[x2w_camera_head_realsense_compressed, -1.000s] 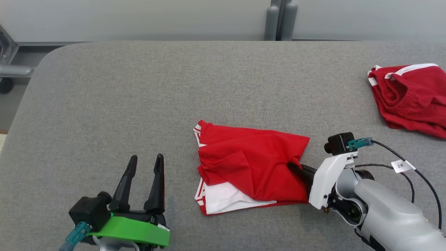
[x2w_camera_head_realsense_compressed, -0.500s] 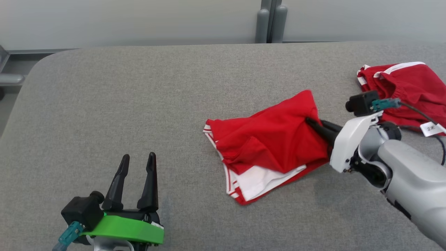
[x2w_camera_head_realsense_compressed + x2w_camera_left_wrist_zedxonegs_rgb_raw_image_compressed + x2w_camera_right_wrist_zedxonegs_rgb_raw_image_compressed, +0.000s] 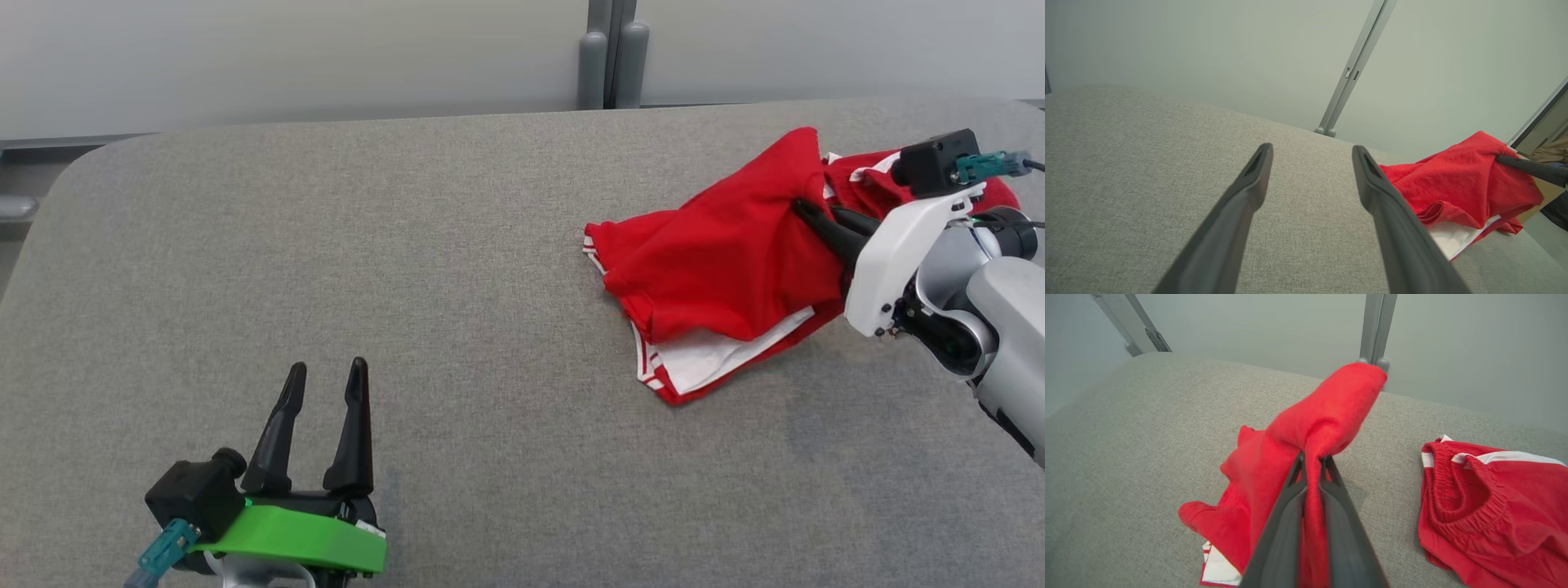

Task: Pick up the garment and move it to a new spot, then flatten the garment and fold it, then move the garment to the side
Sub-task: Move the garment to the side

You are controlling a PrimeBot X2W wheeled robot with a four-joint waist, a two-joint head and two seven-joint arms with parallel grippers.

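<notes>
Garment (image 3: 718,261), red with a white panel and striped trim, sits in the upper right of the head view. Its lower part is bunched on the grey table (image 3: 326,245) and one edge is pulled up into a peak by the right gripper (image 3: 804,208). In the right wrist view that gripper's jaws are almost closed on a narrow fold of red cloth, which runs between the fingers and flops over their tips. The left gripper (image 3: 326,367) rests at the lower left of the head view, fingers spread wide and empty, well apart from the garment. Red shorts (image 3: 1486,498) with an elastic waistband lie at the right of the right wrist view, close to the held piece; whether the two touch I cannot tell. The garment looks thin, light and limp, with no shape of its own: it drapes from the pinch and the rest trails on the table. Weight should be no trouble, but the layers will likely slide over each other and drag on the rough cover, so a single small fold gives poor control of its outline. For flattening, a firmer hold would be at the hem or a corner, through all layers, preferably one corner per gripper.
</notes>
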